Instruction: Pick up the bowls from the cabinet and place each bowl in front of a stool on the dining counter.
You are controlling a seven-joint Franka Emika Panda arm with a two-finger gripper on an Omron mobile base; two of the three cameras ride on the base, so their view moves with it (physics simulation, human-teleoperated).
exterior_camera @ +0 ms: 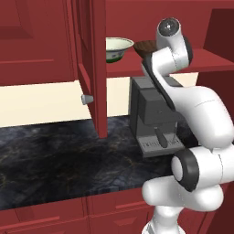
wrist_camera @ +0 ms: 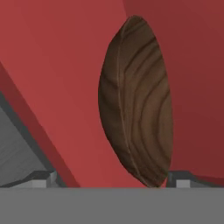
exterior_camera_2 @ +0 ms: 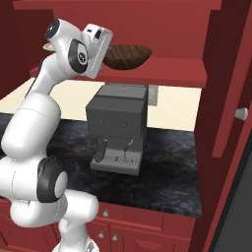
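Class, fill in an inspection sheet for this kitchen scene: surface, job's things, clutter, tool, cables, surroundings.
Surface: black marbled wall counter, bare beside the machine.
Job's things: wooden bowl and cream bowl on the cabinet shelf; cabinet door open.
Clutter: grey coffee machine on the counter under the shelf.
Tool: tool open, fingertips either side of the wooden bowl's rim, not closed on it.
Cables: nothing seen.
Surroundings: red drawers below, cream wall behind.

No legible text anywhere.
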